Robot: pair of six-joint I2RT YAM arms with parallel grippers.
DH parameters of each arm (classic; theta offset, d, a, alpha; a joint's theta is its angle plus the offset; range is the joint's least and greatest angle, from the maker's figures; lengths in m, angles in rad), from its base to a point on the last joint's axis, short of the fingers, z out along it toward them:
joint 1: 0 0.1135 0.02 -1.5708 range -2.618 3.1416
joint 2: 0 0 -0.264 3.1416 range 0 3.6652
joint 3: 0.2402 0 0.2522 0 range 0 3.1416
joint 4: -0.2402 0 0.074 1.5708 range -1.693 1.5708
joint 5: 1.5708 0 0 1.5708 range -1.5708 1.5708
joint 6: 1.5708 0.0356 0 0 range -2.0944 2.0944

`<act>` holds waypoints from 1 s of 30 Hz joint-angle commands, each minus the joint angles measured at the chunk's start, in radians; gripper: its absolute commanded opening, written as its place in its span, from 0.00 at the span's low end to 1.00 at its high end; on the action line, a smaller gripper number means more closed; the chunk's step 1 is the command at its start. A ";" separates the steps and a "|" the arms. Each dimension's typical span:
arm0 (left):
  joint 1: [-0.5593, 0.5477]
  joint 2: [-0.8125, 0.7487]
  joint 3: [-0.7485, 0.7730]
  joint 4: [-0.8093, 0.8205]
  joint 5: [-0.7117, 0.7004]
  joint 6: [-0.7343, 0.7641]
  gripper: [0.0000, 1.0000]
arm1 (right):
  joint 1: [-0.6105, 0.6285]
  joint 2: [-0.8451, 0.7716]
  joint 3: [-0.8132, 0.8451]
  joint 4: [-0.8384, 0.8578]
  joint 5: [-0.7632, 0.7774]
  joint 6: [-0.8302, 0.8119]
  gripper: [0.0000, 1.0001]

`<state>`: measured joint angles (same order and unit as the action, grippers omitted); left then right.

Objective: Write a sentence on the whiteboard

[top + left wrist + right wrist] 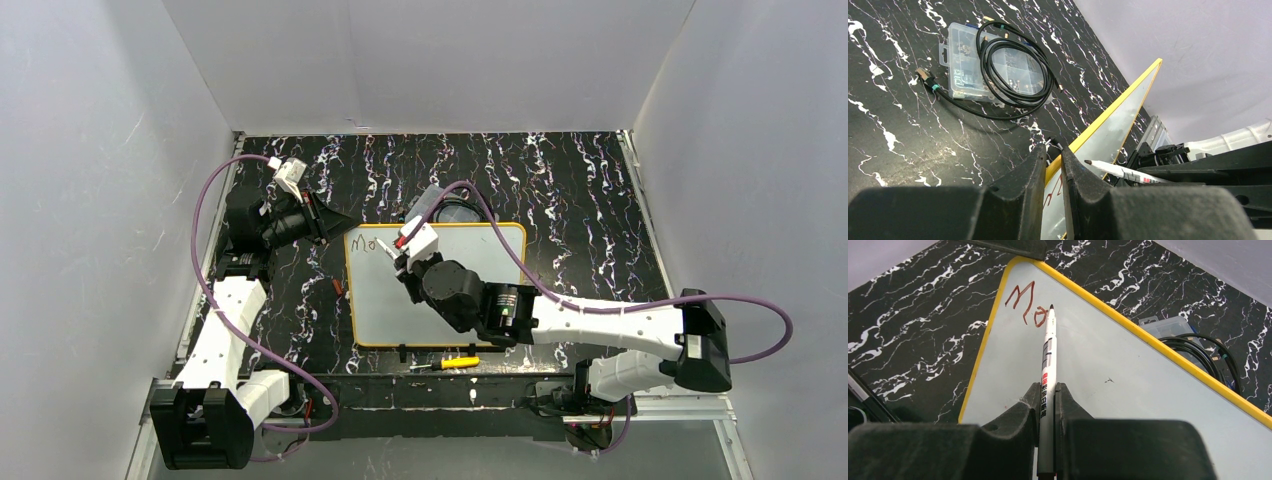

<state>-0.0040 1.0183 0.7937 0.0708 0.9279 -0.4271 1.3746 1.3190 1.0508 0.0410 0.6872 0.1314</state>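
- The table (580, 200) is black with white veining, and plain white walls (430, 60) close it in at the left, the right and the far side.
- The whiteboard (480, 270) is propped at a tilt about mid-table, a little towards the near edge, its yellow rim bright against the dark top.
- The sentence (1025, 305) so far is a reddish-brown "Mo" in the board's far left corner.
- The right gripper (1047, 390) has its fingers clamped on a white marker (1049, 350), the tip down on the board at the "o".
- The left gripper (1053, 154) has its fingers pinched together on the board's yellow rim, at that same left corner.
- Just past the board's far rim sits a clear plastic box (963, 60) with a coiled black cable (1013, 75) on top.
- A yellow-handled screwdriver (452, 363) lies by the table's near edge, just beside the board.
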 commanded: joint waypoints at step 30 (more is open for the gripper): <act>-0.020 -0.018 -0.004 -0.032 0.066 0.007 0.15 | 0.003 -0.009 -0.034 -0.107 0.034 0.104 0.01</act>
<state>-0.0051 1.0180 0.7937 0.0704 0.9249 -0.4198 1.3827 1.3300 1.0302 -0.0280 0.6926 0.2230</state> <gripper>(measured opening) 0.159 0.188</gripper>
